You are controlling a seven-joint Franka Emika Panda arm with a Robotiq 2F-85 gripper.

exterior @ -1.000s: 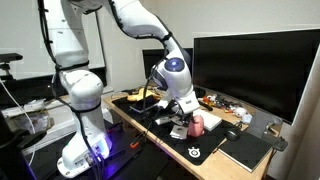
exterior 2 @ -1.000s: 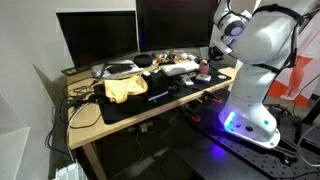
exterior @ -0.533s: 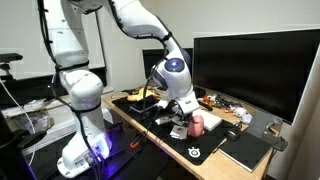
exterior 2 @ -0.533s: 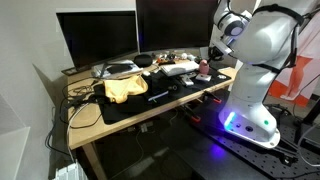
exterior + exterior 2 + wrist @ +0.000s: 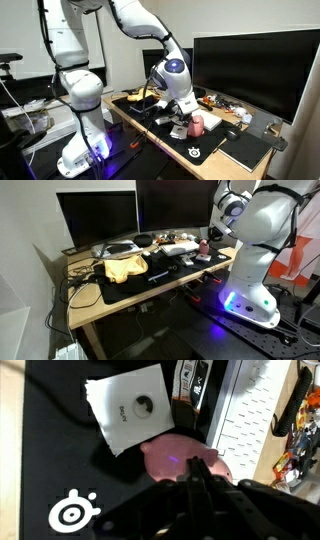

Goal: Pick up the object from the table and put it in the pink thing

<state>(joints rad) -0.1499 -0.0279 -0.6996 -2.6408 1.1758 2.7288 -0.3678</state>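
The pale-pink pig figure (image 5: 178, 458) stands on the black desk mat, right below my gripper (image 5: 194, 472) in the wrist view. It also shows in both exterior views (image 5: 197, 124) (image 5: 204, 256). My gripper (image 5: 187, 110) hangs just above the pig figure, fingers pressed together with no gap between them. I see nothing between the fingertips. The object from the task does not show; the pig figure is partly hidden by the fingers.
A white paper square (image 5: 133, 411) lies on the mat (image 5: 60, 460) beside the pig figure. A white keyboard (image 5: 252, 420) is next to it. Monitors (image 5: 245, 68) stand behind, a yellow cloth (image 5: 122, 268) and cables clutter the desk.
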